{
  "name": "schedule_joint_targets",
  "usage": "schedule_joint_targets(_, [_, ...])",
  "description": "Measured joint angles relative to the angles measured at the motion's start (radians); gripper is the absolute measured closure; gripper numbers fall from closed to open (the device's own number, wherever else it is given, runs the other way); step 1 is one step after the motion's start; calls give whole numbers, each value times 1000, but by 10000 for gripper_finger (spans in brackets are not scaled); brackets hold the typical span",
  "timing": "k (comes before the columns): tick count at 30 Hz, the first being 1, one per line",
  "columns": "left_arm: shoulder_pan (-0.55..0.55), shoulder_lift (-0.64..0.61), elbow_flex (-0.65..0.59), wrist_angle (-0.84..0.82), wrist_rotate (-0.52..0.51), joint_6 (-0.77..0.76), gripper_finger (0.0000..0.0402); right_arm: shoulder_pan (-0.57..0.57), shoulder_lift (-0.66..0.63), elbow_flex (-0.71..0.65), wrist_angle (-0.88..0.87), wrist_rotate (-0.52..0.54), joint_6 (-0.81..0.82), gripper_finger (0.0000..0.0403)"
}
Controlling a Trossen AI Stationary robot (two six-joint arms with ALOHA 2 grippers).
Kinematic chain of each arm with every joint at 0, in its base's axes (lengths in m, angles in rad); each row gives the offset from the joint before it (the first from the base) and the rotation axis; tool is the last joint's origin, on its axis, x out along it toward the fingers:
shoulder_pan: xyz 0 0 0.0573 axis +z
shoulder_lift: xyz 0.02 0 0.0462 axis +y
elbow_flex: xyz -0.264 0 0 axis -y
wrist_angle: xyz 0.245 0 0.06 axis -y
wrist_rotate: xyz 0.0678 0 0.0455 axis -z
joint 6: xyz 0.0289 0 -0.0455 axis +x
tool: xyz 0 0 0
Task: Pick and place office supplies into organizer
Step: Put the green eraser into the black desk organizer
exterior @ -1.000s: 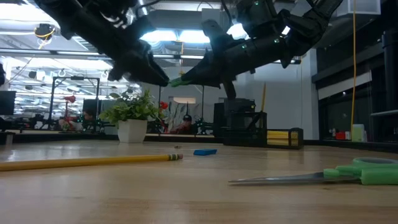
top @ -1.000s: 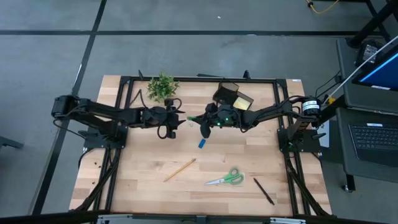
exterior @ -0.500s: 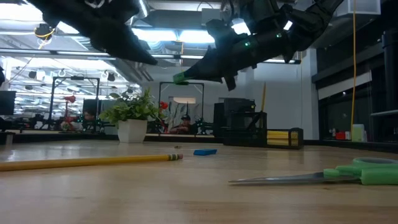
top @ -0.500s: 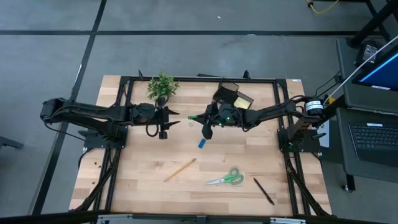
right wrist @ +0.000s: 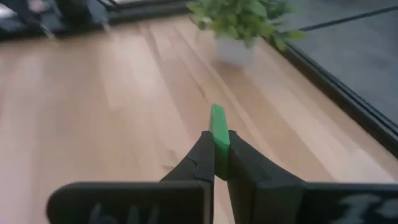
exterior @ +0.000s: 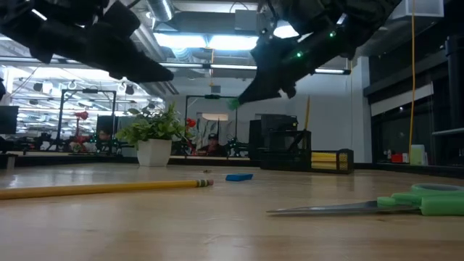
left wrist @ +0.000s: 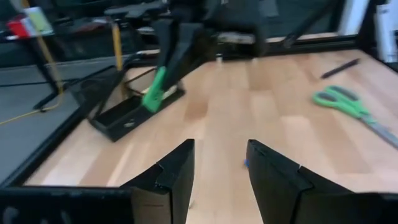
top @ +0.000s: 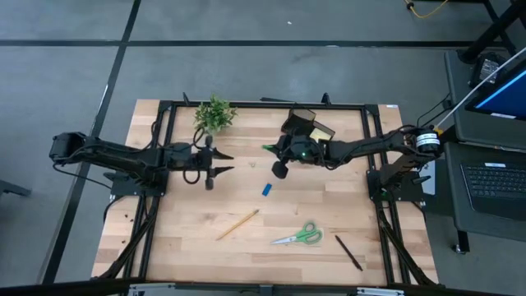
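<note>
Above the middle of the wooden surface [top: 189, 247], just left of the black organizer [top: 306, 127] that sits at the far edge, the right tool [top: 268, 149] hangs in the air with its fingers clamped on a small green eraser [right wrist: 217, 133], which sticks out past the fingertips, clear of the wood below. Well to its left, the left tool [top: 226, 162] hovers near the potted plant [top: 214, 113] with its fingers [left wrist: 168, 177] apart and nothing between them. A blue eraser [top: 267, 190] lies flat on the surface just nearer than the right tool. Nearer still, a wooden pencil [top: 237, 224] rests at a slant left of centre, the green-handled scissors [top: 301, 235] lie to its right, and a black pen [top: 348, 252] lies at a slant beyond the scissors toward the near right corner. A yellow sticky-note pad [exterior: 325, 159] shows in the organizer's low tray on the right side, and a pencil [exterior: 307, 114] stands up out of its taller compartment
</note>
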Motion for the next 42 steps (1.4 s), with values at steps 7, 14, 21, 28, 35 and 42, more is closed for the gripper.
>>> schedule_joint_targets(7, [0, -3, -24, 22, 103, 13, 261, -43, 2, 0, -173, 134, -18, 380])
schedule_joint_targets(14, [0, -3, -24, 22, 99, 14, 261, -109, 2, 0, -209, 155, -23, 381])
schedule_joint_targets(21, [0, -3, -24, 22, 97, 14, 261, -182, 2, 0, -239, 161, -50, 381])
schedule_joint_targets(28, [0, -3, -24, 22, 96, 14, 261, -235, 2, 0, -303, 161, -67, 381])
schedule_joint_targets(35, [0, -3, -24, 21, 96, 14, 261, -253, 3, 0, -333, 157, -69, 381])
schedule_joint_targets(42, [0, -3, -24, 21, 92, 14, 261, -253, 43, 0, -334, 186, -69, 381])
